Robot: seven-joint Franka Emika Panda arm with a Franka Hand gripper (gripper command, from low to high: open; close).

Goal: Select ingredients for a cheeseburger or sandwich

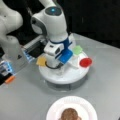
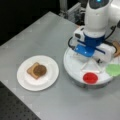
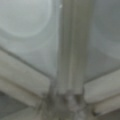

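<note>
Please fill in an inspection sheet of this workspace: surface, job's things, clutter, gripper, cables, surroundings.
Surface: grey metal table; a white round divided tray stands on it.
Job's things: in a front view, the tan-brown square bread slice lies on the white round plate with the dark brown round patty on top. On the tray: red round piece, green piece, yellow cheese square.
Clutter: small orange item at a front view's left edge.
Gripper: low over the tray's middle, hidden behind the arm's white and blue wrist.
Cables: black cable looping at the wrist.
Surroundings: dark background; grey equipment.
</note>
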